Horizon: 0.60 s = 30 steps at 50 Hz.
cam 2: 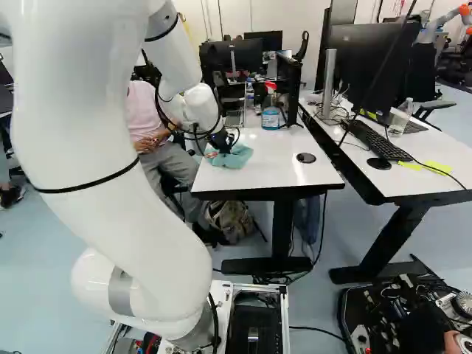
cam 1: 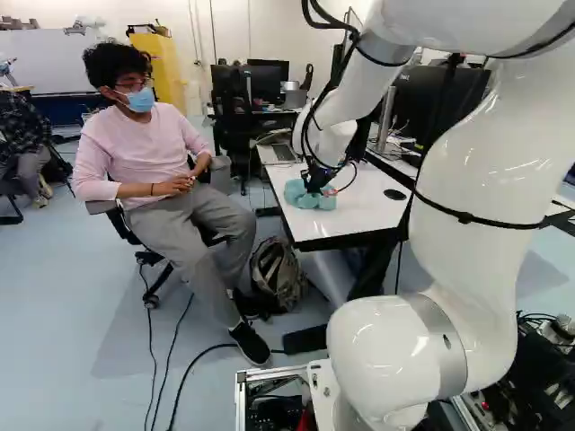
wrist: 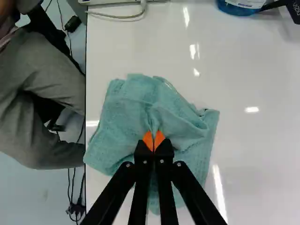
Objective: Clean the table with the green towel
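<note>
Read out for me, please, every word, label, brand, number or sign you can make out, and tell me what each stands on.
Nothing can be quoted with certainty.
Label on the blue bottle: print too small and blurred.
Dark object beside it: pale letters, only partly in view, no sure whole word.
Keyboard: key markings too small.
Green towel: no print visible.

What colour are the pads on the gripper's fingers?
The pads are orange, seen best in the wrist view.

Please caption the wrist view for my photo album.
Closed jaws pinch a rumpled green towel on a glossy white table.
</note>
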Motion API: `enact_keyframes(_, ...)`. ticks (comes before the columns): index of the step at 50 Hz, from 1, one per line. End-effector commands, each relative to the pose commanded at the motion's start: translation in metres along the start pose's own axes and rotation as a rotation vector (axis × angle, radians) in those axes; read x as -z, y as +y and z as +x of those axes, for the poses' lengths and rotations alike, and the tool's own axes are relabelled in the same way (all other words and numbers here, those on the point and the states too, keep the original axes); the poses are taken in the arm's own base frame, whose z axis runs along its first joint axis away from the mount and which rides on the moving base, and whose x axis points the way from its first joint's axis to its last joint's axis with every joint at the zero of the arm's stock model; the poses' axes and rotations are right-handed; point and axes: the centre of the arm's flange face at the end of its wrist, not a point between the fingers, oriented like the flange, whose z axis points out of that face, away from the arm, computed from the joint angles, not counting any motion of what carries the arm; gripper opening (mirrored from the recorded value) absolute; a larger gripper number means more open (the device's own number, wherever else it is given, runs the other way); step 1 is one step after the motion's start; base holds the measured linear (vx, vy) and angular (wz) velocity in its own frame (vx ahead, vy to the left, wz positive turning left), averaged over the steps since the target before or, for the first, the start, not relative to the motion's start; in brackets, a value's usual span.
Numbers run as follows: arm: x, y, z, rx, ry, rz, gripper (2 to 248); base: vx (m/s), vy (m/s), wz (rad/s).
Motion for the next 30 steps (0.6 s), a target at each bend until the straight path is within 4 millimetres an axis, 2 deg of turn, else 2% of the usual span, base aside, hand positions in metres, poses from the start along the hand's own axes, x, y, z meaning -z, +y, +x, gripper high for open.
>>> enact_keyframes(10, 0.008, 0.009, -0.013, -0.016, -0.004, -0.010, 24, 0.000, 0.000, 0.000)
enact_keyframes(30, 0.008, 0.041, -0.013, -0.076, -0.003, -0.048, 24, 0.000, 0.001, 0.006)
